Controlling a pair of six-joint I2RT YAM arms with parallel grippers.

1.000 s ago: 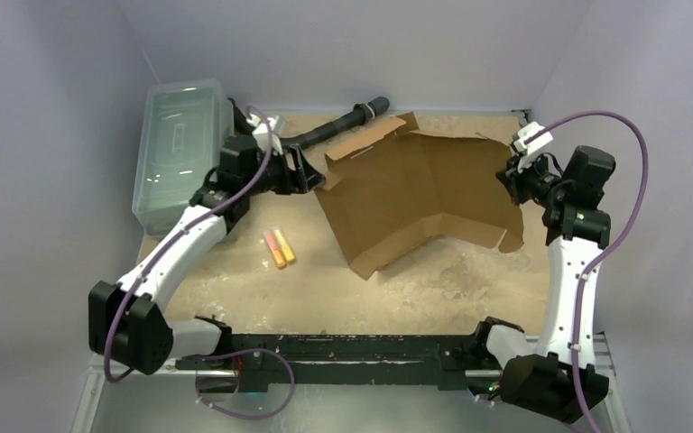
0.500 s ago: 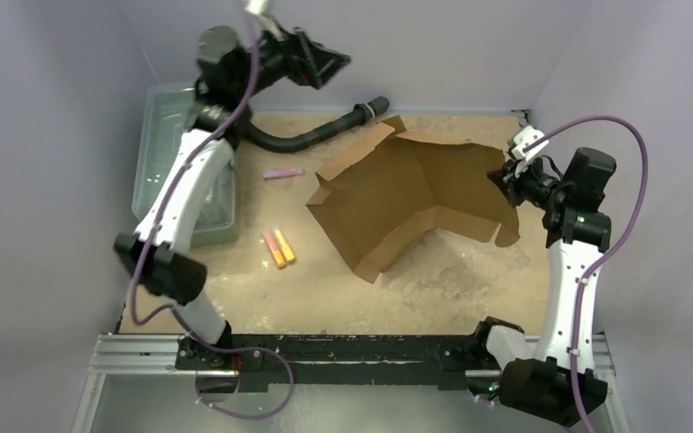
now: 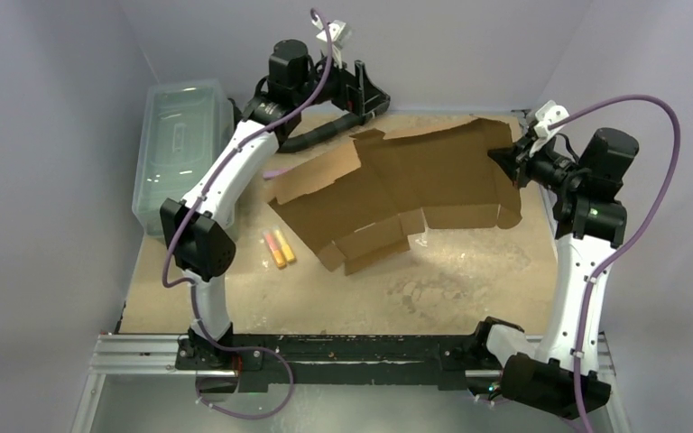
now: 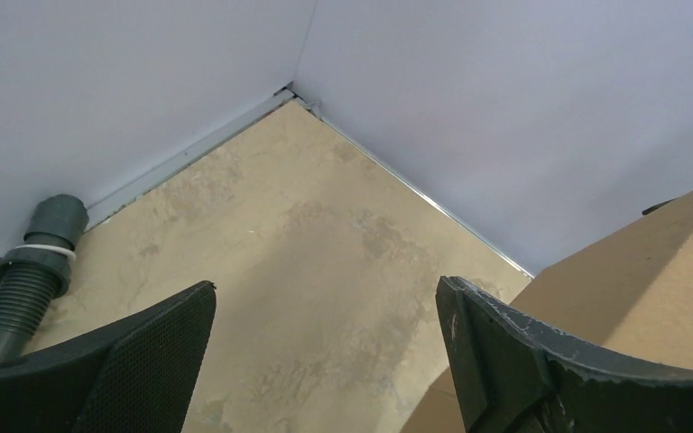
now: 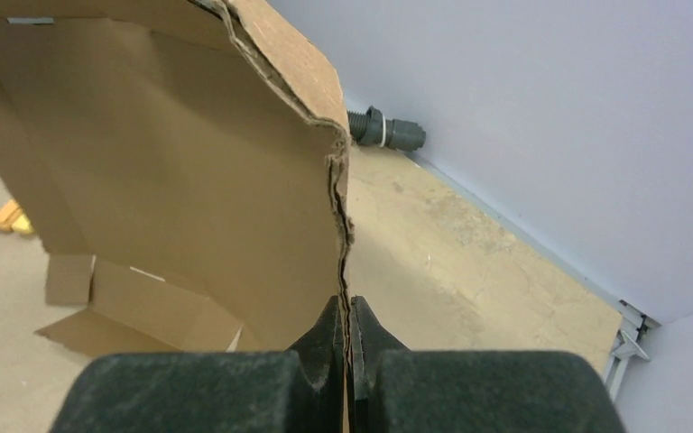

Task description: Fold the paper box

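Observation:
The paper box (image 3: 397, 185) is a brown cardboard sheet with flaps, partly unfolded across the middle of the table, its right side lifted. My right gripper (image 3: 508, 162) is shut on that raised right edge; in the right wrist view the fingers of this gripper (image 5: 347, 317) pinch the corrugated edge of the sheet (image 5: 171, 180). My left gripper (image 3: 377, 97) hangs open near the back wall, above the sheet's far edge, touching nothing. In the left wrist view this gripper (image 4: 325, 329) has bare table between its fingers, and a corner of the cardboard (image 4: 650, 271) shows to the right.
A clear plastic lidded bin (image 3: 176, 153) stands at the left edge. A black corrugated hose (image 3: 325, 133) lies along the back wall, its end (image 4: 32, 271) in the left wrist view. Two orange and pink markers (image 3: 278, 248) lie left of the box.
My left gripper opened wider and swung up to the back wall. The right gripper raised its edge, and the sheet spread out to the left.

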